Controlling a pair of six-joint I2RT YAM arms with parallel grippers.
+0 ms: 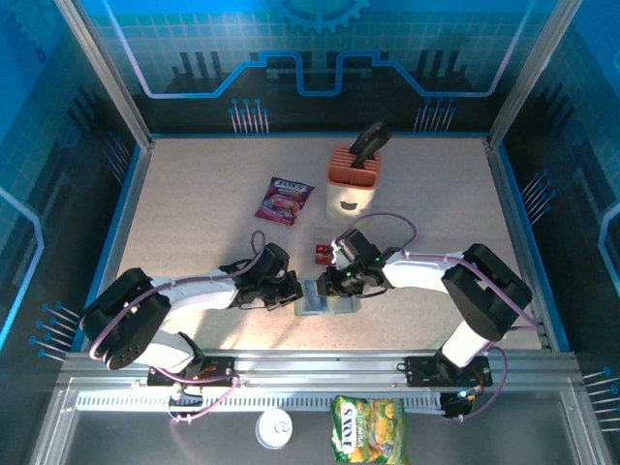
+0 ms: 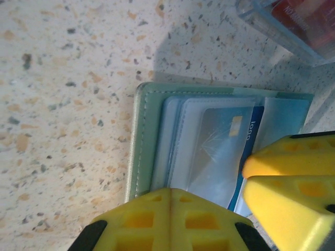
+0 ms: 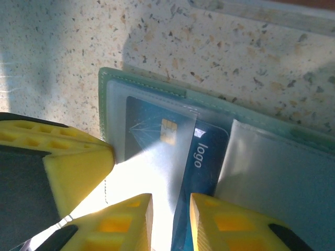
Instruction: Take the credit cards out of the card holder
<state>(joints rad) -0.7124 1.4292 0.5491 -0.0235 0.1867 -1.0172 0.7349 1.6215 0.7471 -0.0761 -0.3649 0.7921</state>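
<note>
The card holder (image 1: 329, 302) lies open on the speckled table, its grey-green edge (image 2: 144, 136) and pale inner panel (image 3: 272, 172) in the wrist views. A blue credit card (image 3: 207, 157) sits partly under a clear pocket, its end sticking out (image 2: 251, 130). My left gripper (image 2: 170, 191) is shut, its tip at the holder's left end. My right gripper (image 3: 170, 209) hovers over the blue card, jaws a little apart, the card's edge showing in the gap. Red credit cards (image 1: 323, 255) lie just behind the holder in a clear tray (image 2: 272, 26).
A peach slotted block (image 1: 352, 179) holding a black tool stands behind the cards. A purple-red snack packet (image 1: 284, 200) lies at the back left. A yellow-green packet (image 1: 368, 431) and a white round object (image 1: 275, 427) sit in front of the rail.
</note>
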